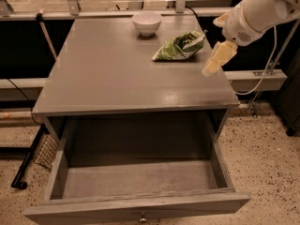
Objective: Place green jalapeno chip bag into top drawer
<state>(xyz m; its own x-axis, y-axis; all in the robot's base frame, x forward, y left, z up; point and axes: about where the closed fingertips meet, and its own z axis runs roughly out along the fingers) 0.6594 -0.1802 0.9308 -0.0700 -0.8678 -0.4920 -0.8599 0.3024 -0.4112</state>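
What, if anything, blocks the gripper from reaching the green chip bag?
Likely nothing, so yes: the gripper hovers close beside the green jalapeno chip bag, nothing lying between them; the white bowl sits farther back.

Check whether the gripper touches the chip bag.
Apart. Camera view: bare tabletop shows between the green jalapeno chip bag and the gripper to its right.

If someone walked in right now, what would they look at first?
Probably the big top drawer, pulled wide open at the front of the picture. Next comes the shiny green jalapeno chip bag, lying on the tabletop near the white bowl. The robot's gripper hangs close beside the bag without touching it.
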